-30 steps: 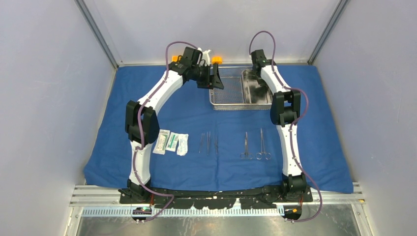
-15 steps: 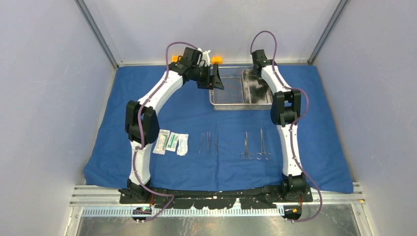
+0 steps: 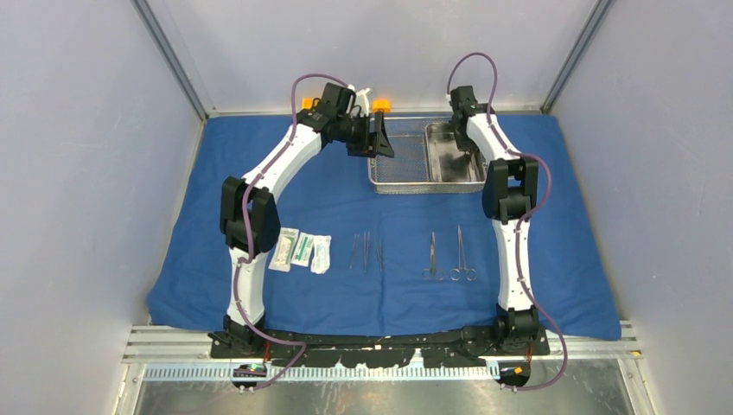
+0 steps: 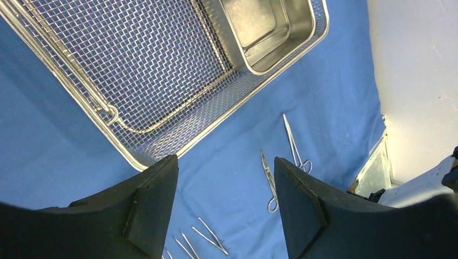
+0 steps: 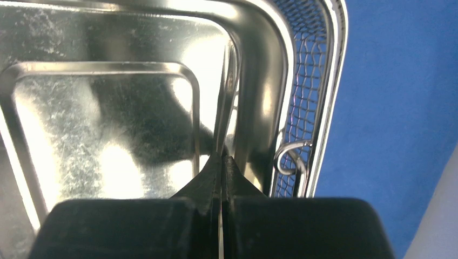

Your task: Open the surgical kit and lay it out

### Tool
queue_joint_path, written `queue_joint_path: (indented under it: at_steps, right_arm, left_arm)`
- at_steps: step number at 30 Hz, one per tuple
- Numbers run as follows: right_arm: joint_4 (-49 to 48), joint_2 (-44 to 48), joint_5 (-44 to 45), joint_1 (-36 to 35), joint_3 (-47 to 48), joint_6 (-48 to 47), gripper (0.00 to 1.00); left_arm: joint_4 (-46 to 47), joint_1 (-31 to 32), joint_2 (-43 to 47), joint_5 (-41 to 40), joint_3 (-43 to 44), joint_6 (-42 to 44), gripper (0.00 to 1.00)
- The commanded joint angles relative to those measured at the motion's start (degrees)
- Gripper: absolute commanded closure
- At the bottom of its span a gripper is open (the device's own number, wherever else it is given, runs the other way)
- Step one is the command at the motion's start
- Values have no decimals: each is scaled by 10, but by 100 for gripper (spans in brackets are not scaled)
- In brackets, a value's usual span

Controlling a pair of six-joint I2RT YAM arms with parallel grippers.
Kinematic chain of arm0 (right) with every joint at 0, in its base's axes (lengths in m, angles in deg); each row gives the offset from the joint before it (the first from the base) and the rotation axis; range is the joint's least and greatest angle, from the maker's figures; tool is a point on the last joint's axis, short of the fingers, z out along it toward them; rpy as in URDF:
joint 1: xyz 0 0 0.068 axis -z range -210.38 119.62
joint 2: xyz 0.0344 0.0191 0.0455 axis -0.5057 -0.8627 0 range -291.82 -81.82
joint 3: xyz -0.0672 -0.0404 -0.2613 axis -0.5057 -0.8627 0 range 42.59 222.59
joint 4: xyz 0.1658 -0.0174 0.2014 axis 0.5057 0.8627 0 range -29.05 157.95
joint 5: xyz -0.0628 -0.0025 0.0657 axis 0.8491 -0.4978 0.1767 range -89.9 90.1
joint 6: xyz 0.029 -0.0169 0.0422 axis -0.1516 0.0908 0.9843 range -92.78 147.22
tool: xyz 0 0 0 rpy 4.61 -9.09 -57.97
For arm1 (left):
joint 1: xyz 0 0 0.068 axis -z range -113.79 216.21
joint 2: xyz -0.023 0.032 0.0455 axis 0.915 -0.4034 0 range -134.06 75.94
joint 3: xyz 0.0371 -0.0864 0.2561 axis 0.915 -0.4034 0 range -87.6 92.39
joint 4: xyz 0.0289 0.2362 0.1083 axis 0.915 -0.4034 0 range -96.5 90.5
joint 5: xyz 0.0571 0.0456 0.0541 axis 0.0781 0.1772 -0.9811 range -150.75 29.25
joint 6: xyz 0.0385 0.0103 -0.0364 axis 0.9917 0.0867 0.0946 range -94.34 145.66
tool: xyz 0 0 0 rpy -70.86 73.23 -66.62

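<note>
Mesh basket (image 3: pixel 400 166) on blue cloth (image 3: pixel 562 225), far side; solid tray (image 3: pixel 441 160) sits in its right end. Right fingers (image 5: pixel 205 181) clenched over tray, perhaps pinching its wall. Left fingers (image 4: pixel 154 202) spread, grasping nothing, near basket's left end.

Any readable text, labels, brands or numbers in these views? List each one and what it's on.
Readable text: none in any view.
Three packets: they carry green and dark print, too small to read.
Steel tray and mesh basket: no stamp or marking shows, even close up in the wrist views.
</note>
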Motion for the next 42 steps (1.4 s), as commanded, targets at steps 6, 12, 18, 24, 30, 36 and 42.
queue_joint_path:
  at_steps: [6, 12, 18, 24, 30, 36, 42]
  right_arm:
    - [-4, 59, -27, -2, -19, 18, 100]
    - [-4, 58, -6, -4, -14, 16, 88]
    - [-3, 56, 11, -5, -17, 12, 73]
    - [-5, 55, 14, -6, -21, 13, 66]
    - [4, 41, 31, -6, -22, 17, 62]
    - [9, 27, 39, -4, -30, 20, 62]
    - [37, -2, 26, 4, -3, 30, 64]
  left_arm:
    - [24, -6, -1, 18, 2, -9, 33]
    - [24, -6, -2, 18, 0, -10, 32]
    - [27, -6, -3, 19, -1, -11, 32]
    - [26, -6, -3, 21, -2, -11, 31]
    - [25, -6, -5, 23, 0, -12, 30]
    - [25, -6, -5, 25, -1, -12, 30]
    - [23, -6, -5, 25, -3, -12, 30]
